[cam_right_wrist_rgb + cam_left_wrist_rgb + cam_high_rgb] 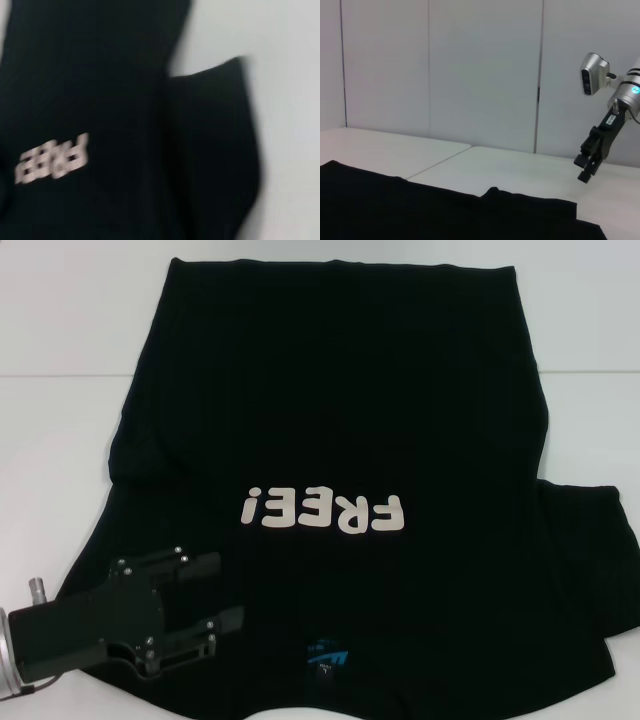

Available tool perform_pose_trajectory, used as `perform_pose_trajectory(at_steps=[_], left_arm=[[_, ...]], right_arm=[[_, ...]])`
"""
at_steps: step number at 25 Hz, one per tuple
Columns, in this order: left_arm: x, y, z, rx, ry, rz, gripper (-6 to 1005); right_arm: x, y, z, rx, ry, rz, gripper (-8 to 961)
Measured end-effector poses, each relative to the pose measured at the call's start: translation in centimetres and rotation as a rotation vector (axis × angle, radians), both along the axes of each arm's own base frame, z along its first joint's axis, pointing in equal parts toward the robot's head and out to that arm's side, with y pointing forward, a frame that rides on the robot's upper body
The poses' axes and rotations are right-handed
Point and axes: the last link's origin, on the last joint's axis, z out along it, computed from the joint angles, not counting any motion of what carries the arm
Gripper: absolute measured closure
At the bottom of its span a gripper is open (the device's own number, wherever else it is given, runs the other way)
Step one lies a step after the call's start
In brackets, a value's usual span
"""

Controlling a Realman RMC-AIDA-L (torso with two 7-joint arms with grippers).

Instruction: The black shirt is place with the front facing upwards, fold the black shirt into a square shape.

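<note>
The black shirt lies front up on the white table. Its white "FREE!" print reads upside down, and the blue neck label is at the near edge. One sleeve spreads out to the right. My left gripper is open, low over the shirt's near left shoulder, with its fingers pointing toward the collar. The left wrist view shows my right gripper raised above the table past the shirt's edge. The right wrist view looks down on the print and the sleeve.
A seam runs across the table at the far left. Bare white tabletop borders the shirt on the left and right. Grey wall panels stand behind the table.
</note>
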Motion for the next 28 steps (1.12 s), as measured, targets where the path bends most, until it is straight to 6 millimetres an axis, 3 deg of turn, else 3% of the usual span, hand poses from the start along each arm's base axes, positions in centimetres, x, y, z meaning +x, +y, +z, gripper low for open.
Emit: perform_pose_trajectory(at_steps=[5,13,28], left_arm=[[0.0,0.2,0.0,0.001,0.002,-0.001,360],[0.0,0.1,0.0,0.002,-0.002,0.005,360],[-0.1,0.1,0.0,0.011,-0.003,0.011,361]], right_arm=[[0.9,0.8,-0.3,-0.002,-0.06,-0.065,44],[0.5,2.3,-2.2,-0.03,-0.017,-0.068,43],[0.8,3.1,-4.7,-0.052,0.007,-0.083,43]])
